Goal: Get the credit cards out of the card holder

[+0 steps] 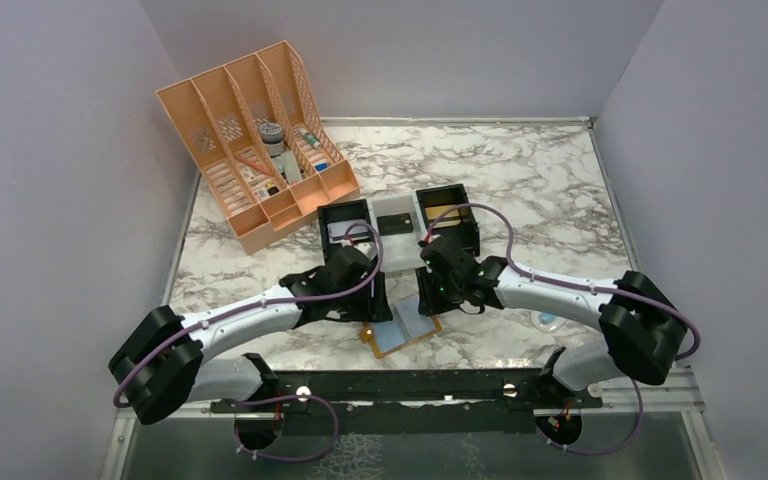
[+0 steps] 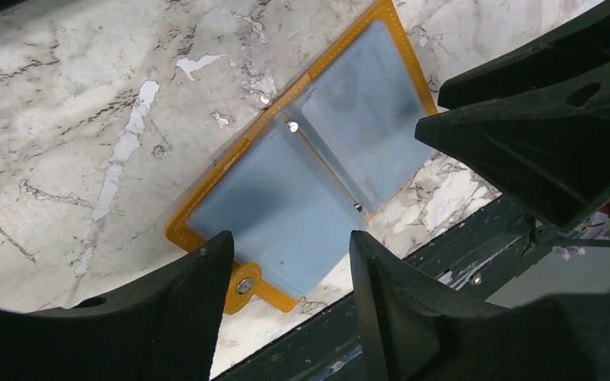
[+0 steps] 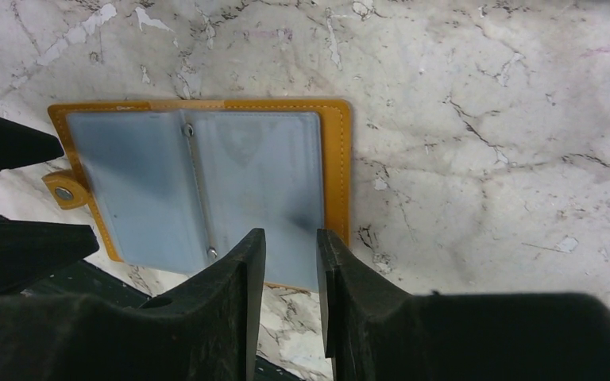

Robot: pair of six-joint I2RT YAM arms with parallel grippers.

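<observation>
The card holder [image 1: 405,335] lies open like a book on the marble near the front edge, tan border around pale blue-grey panels. It shows in the left wrist view [image 2: 286,198] and the right wrist view [image 3: 143,182]. I cannot tell the credit cards apart from the panels; what looks like a dark loose card lies in the clear tray between the two black bins. My left gripper [image 1: 363,322] is open and hovers over the snap-tab end of the holder [image 2: 290,238]. My right gripper [image 1: 430,300] hovers over the other half [image 3: 290,234], jaws a narrow gap apart with nothing between them.
An orange desk organizer [image 1: 255,170] stands at the back left. Two black bins [image 1: 345,225] [image 1: 448,215] with a clear tray [image 1: 395,215] between them sit just behind the grippers. A clear-blue packet [image 1: 545,320] lies by the right arm. The black rail [image 1: 410,385] borders the front edge.
</observation>
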